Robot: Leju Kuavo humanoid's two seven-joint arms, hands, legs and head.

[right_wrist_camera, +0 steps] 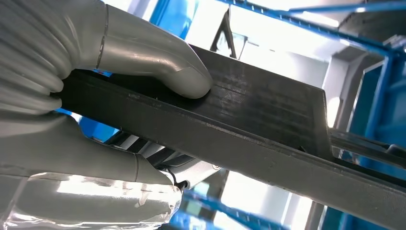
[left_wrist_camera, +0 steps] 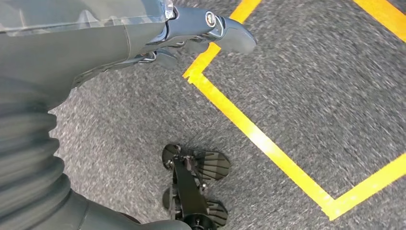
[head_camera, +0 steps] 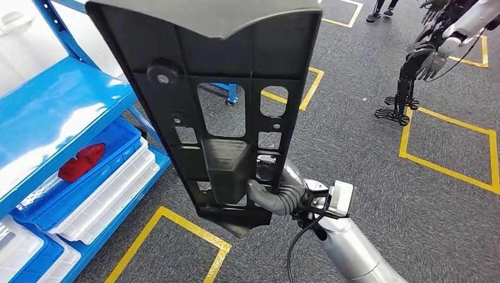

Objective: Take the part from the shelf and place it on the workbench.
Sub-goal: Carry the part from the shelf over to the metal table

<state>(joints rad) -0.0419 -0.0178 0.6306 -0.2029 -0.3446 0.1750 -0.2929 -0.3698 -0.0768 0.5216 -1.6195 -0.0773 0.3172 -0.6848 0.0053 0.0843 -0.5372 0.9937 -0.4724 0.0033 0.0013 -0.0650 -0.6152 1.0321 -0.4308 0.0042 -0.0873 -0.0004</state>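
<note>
I see the large black ribbed plastic panel [head_camera: 218, 112] held up in front of my camera by my right hand [head_camera: 277, 191], the blue metal shelf [head_camera: 65, 100] to its left, stacked plastic bins [head_camera: 112, 188] low inside, one probably holding a red part [head_camera: 81, 162].

A blue metal shelf [head_camera: 76, 97] stands at the left of the head view. On its lower level lie blue trays [head_camera: 112, 154] stacked on white trays [head_camera: 115, 194], and a red object [head_camera: 81, 162] rests inside the upper blue tray. More blue and white trays [head_camera: 26, 250] lie further left on the same level. The floor [head_camera: 354, 135] is grey carpet with yellow tape lines [head_camera: 448, 171] forming squares. Another robot's black feet [head_camera: 398, 109] stand on it.
</note>
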